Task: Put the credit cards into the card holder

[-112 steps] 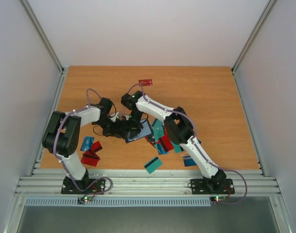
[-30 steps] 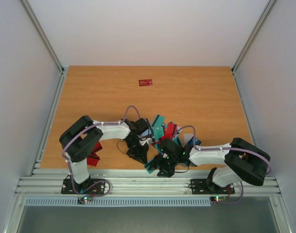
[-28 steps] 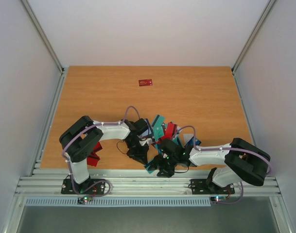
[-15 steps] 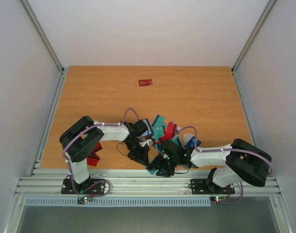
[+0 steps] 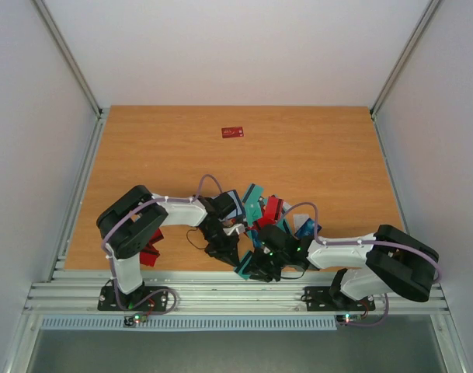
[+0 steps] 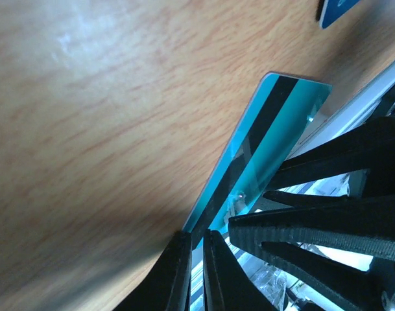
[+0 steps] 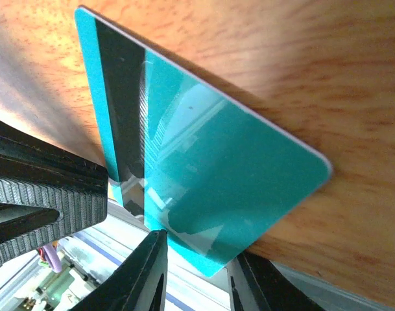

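1. Seconds ago both arms worked in the middle of the wooden table point(image 5: 314, 148). Now they meet at its near edge over one teal plastic credit card point(image 7: 210, 175) with a black stripe.
2. That card lay flat at the edge before, one corner already sticking out past it. It now sits slewed, still with one corner hanging out past the edge.
3. The left tool point(image 6: 197, 234) has its fingers almost together, their tips at the striped end of the card. Whether they pinch that end or only press against it cannot be told.
4. The right tool point(image 7: 200, 245) has its fingers apart on either side of the overhanging corner, and they are not visibly clamped on it.
5. The dark navy folding card holder point(image 5: 234, 204) lies farther back, partly hidden under the left arm, beside the heap of teal, red and blue cards point(image 5: 269, 208).
6. The overhang probably gives the right tool something to grip. The card has yet to be lifted, and many cards remain loose, so the task looks far from finished.
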`<state>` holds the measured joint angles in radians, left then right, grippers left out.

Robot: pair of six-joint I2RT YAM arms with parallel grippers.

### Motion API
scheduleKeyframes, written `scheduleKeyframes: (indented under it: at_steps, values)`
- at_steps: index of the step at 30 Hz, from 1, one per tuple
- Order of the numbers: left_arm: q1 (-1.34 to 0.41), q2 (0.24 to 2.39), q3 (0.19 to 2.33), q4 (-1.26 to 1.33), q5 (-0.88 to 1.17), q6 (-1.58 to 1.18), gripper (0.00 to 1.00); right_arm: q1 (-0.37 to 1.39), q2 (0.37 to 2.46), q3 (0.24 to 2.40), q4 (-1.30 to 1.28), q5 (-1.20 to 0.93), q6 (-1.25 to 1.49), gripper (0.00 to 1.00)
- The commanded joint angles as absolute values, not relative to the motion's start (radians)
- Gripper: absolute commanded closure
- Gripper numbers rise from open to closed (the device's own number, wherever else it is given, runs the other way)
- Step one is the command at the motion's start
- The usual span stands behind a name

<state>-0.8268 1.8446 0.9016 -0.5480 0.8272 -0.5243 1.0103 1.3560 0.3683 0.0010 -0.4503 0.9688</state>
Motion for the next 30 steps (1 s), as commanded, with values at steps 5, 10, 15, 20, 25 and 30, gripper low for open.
scheduleKeyframes:
  at_steps: [5,10,15,20,25,30]
  values:
    - [-0.841,1.898,0.867,-0.501,0.759,-0.550,0.91,1.002,1.309,0.407,-0.057,-0.341,0.917,0.77]
    - [-0.841,1.891,0.864,-0.500,0.739,-0.551,0.91,1.002,1.292,0.447,-0.141,-0.339,0.881,0.83]
    - [-0.841,1.858,0.855,-0.499,0.706,-0.557,0.91,1.000,1.298,0.494,-0.211,-0.349,0.835,0.91]
    - [-0.841,1.825,0.844,-0.478,0.690,-0.587,0.91,0.992,1.305,0.544,-0.273,-0.364,0.771,0.96]
    - [-0.842,1.780,0.871,-0.516,0.650,-0.606,0.91,0.986,1.309,0.610,-0.360,-0.383,0.672,0.99]
    - [-0.841,1.660,0.961,-0.686,0.474,-0.577,0.94,0.935,1.281,0.690,-0.511,-0.401,0.536,0.99]
